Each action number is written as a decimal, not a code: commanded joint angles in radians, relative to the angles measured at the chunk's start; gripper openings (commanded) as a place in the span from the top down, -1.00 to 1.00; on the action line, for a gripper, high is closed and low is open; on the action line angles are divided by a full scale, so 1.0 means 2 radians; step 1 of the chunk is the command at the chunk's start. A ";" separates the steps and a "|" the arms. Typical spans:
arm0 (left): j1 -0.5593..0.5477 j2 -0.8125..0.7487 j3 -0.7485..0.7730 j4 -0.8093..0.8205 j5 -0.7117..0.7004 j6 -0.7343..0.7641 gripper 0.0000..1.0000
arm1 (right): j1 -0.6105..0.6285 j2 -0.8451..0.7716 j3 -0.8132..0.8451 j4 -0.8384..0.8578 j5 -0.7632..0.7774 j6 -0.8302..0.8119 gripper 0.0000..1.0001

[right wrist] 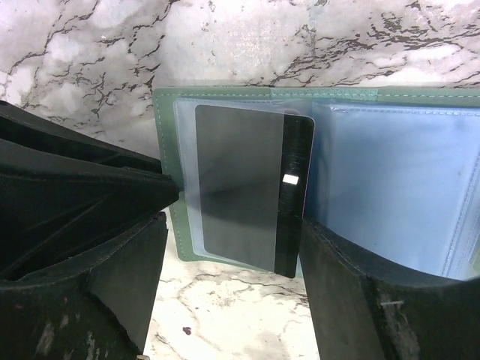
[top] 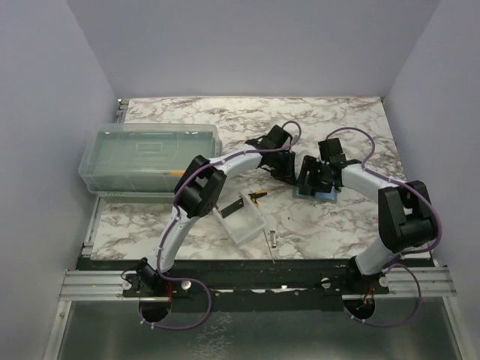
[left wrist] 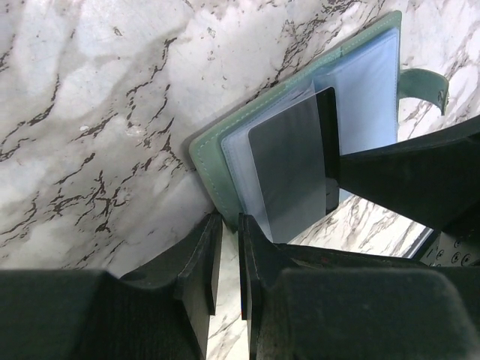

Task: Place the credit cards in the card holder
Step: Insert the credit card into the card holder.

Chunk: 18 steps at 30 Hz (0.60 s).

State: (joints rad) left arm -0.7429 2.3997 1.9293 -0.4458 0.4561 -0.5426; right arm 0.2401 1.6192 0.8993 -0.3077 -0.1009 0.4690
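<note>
The black card point(right wrist: 240, 187) sat most of the way inside a clear sleeve on the left page of the card holder point(left wrist: 217, 157). Only its striped long edge stood proud of the pocket, so I judged this card nearly home, with a last short push left to seat it. The card holder lay open and flat on the marble surface point(left wrist: 90, 112), pale blue pages up and its snap tab off to the far side.

My right hand point(right wrist: 238, 214) was spread wide across that page. One finger stood at the holder's outer edge and the other against the card's exposed edge. It looked more like nudging than pinching, though I could not tell for sure. My left hand point(left wrist: 229, 221) hung just beside the holder's near corner, its fingers only narrowly parted and gripping the holder's edge.

A second black card showed in a small clear tray, so I took the rest of the job to be unfinished. Well apart to the left were that tray point(top: 244, 217), an orange-handled tool point(top: 257, 196) and a large lidded box point(top: 150, 157).
</note>
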 commanded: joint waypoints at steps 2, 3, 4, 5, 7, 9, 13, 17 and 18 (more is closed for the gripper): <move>0.011 -0.013 -0.026 -0.015 -0.010 0.012 0.55 | -0.003 -0.020 -0.003 -0.028 0.046 -0.020 -0.47; 0.011 -0.014 -0.029 -0.014 -0.011 0.013 0.55 | -0.003 -0.022 -0.001 -0.034 0.048 -0.025 -0.47; 0.011 -0.014 -0.030 -0.015 -0.010 0.012 0.55 | -0.003 -0.025 0.002 -0.039 0.060 -0.030 -0.48; 0.012 -0.014 -0.031 -0.015 -0.009 0.012 0.55 | -0.003 -0.029 0.004 -0.039 0.055 -0.040 -0.50; 0.011 -0.014 -0.032 -0.014 -0.004 0.010 0.55 | -0.010 -0.041 0.005 -0.033 0.007 -0.042 -0.54; 0.011 -0.016 -0.034 -0.014 -0.004 0.010 0.55 | -0.033 -0.061 -0.004 -0.015 -0.056 -0.024 -0.55; 0.011 -0.027 -0.039 -0.012 -0.002 0.010 0.55 | -0.050 -0.082 -0.015 0.003 -0.071 -0.016 -0.56; 0.012 -0.019 -0.035 -0.010 0.009 0.003 0.55 | -0.061 -0.061 -0.013 -0.003 -0.065 -0.028 -0.45; 0.011 -0.016 -0.036 -0.009 0.011 0.001 0.55 | -0.061 -0.060 -0.018 0.007 -0.067 -0.029 -0.42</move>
State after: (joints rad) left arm -0.7258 2.3718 1.8751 -0.4301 0.4694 -0.5419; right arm 0.1246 1.4715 0.8818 -0.3195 -0.1978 0.4259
